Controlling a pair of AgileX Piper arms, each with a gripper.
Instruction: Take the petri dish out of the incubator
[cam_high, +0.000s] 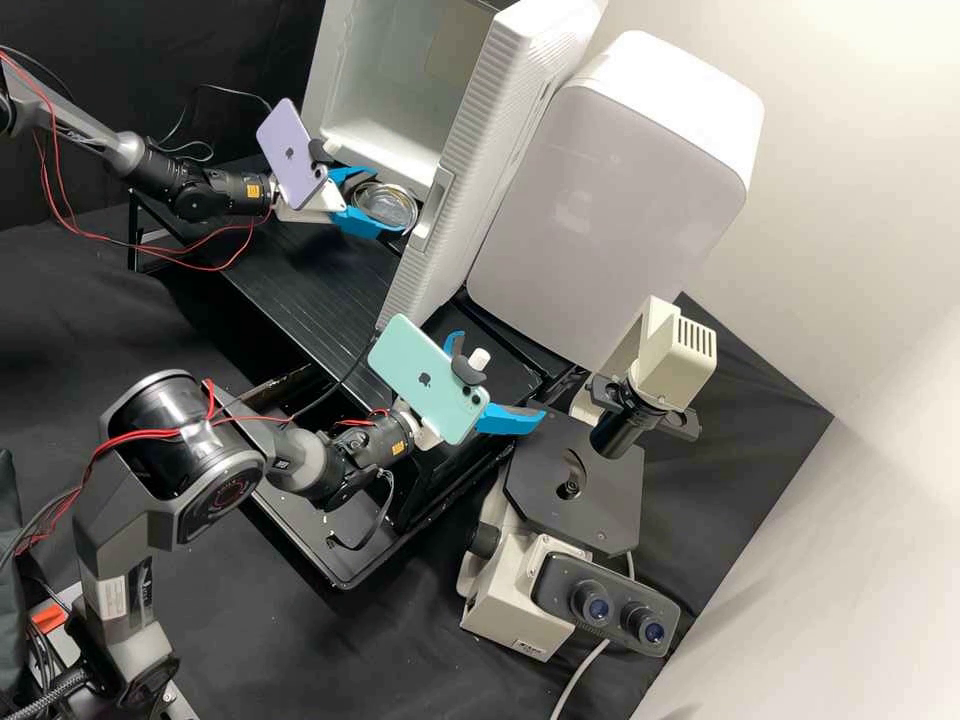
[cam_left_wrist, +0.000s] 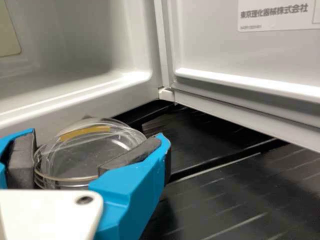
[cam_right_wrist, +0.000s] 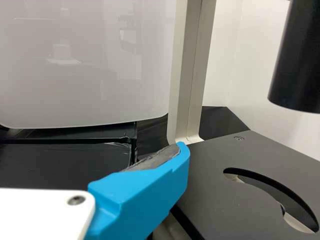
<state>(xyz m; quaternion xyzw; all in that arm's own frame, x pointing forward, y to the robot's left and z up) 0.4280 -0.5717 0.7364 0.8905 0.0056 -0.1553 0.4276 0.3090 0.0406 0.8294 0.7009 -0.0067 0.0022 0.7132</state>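
The clear petri dish (cam_high: 388, 203) with a yellow tape strip is clamped between the blue fingers of my left gripper (cam_high: 375, 200). In the left wrist view the petri dish (cam_left_wrist: 82, 155) sits between the fingers (cam_left_wrist: 135, 172), just outside the lower lip of the white incubator (cam_left_wrist: 75, 95) and over the black ridged platform (cam_left_wrist: 215, 165). The incubator (cam_high: 390, 90) stands with its door (cam_high: 470, 150) swung wide. My right gripper (cam_high: 500, 378) is open and holds nothing, low beside the microscope stage (cam_high: 575, 480); one of its fingers (cam_right_wrist: 150, 185) reaches over the stage (cam_right_wrist: 240, 175).
A second white cabinet (cam_high: 610, 190) stands right of the door. The microscope (cam_high: 570, 570) sits at the front right, its dark condenser (cam_right_wrist: 297, 55) above the stage. The black platform (cam_high: 310, 290) extends in front of the incubator.
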